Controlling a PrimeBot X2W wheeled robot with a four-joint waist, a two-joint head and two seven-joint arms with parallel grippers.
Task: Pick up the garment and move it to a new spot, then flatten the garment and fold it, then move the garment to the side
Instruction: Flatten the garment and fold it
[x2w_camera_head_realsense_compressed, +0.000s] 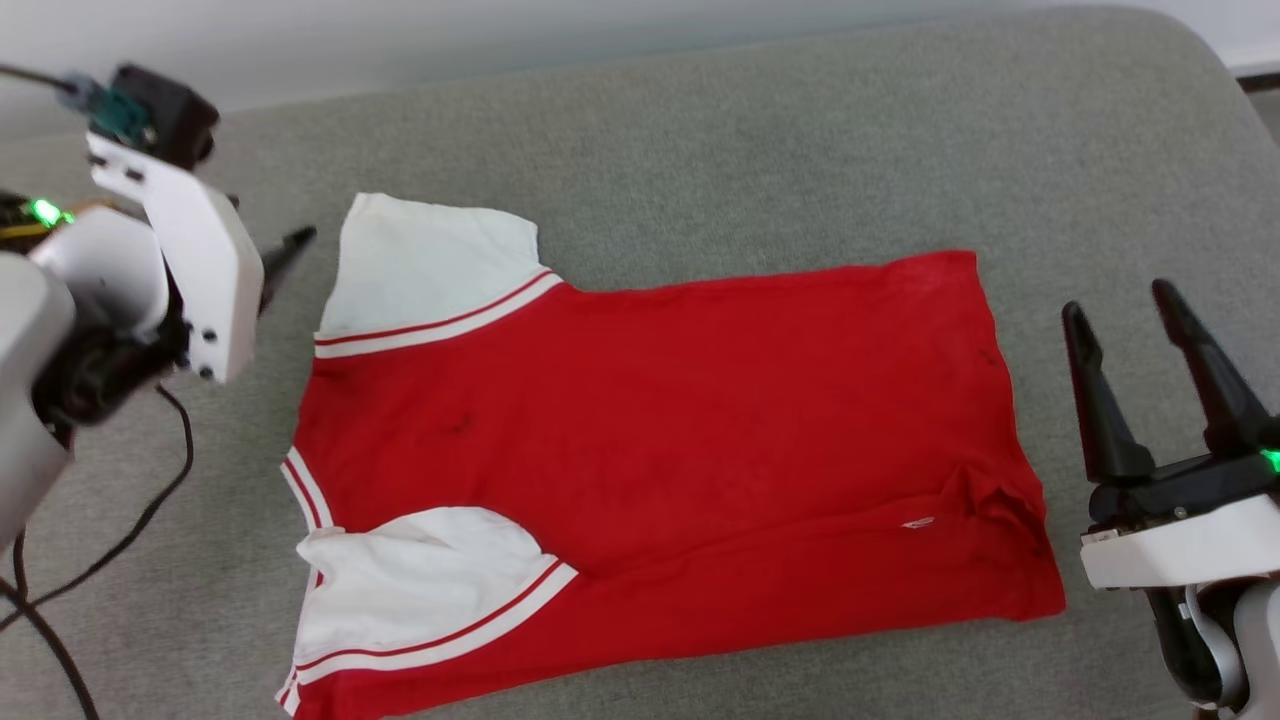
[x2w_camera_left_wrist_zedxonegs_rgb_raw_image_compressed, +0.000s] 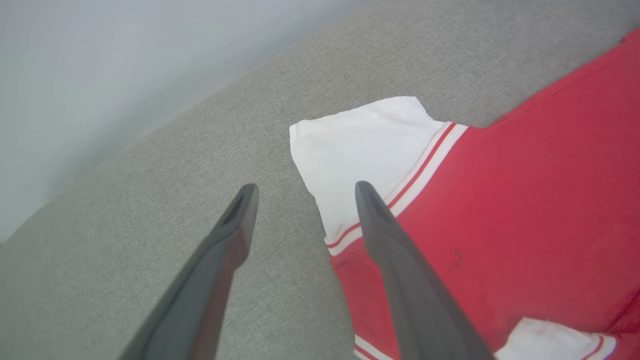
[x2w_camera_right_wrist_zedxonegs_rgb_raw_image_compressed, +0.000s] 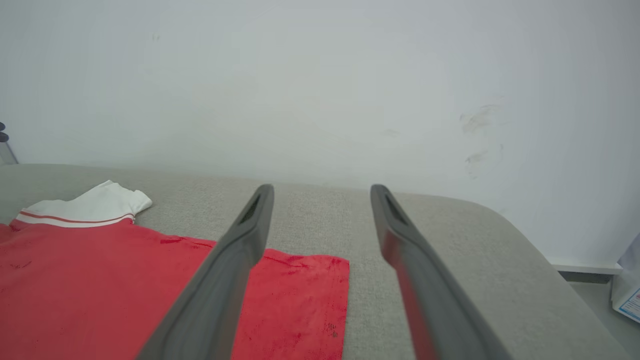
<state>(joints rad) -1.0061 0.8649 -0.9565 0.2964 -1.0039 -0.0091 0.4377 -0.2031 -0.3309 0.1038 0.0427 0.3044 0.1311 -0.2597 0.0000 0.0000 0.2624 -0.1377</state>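
The left gripper (x2w_camera_left_wrist_zedxonegs_rgb_raw_image_compressed: 306, 186) has two long, dark grey fingers (x2w_camera_left_wrist_zedxonegs_rgb_raw_image_compressed: 220, 260) that taper to rounded tips, each with a narrow slot on its inner face. Behind it is a flat white bracket (x2w_camera_head_realsense_compressed: 205, 275) with small dark screws. On top of the bracket sits a black camera module (x2w_camera_head_realsense_compressed: 170, 115) with a teal connector (x2w_camera_head_realsense_compressed: 115, 115). A green light (x2w_camera_head_realsense_compressed: 45, 212) glows beside the rounded white wrist shell (x2w_camera_head_realsense_compressed: 105, 265), and black cables (x2w_camera_head_realsense_compressed: 150, 515) trail under the pale grey forearm (x2w_camera_head_realsense_compressed: 25, 400). The right gripper (x2w_camera_head_realsense_compressed: 1118, 300) carries a matching black pair on a black base (x2w_camera_head_realsense_compressed: 1180, 485). Below that are a white housing (x2w_camera_head_realsense_compressed: 1175, 550), a second green lamp (x2w_camera_head_realsense_compressed: 1271, 460) and a looped cable (x2w_camera_head_realsense_compressed: 1215, 660).
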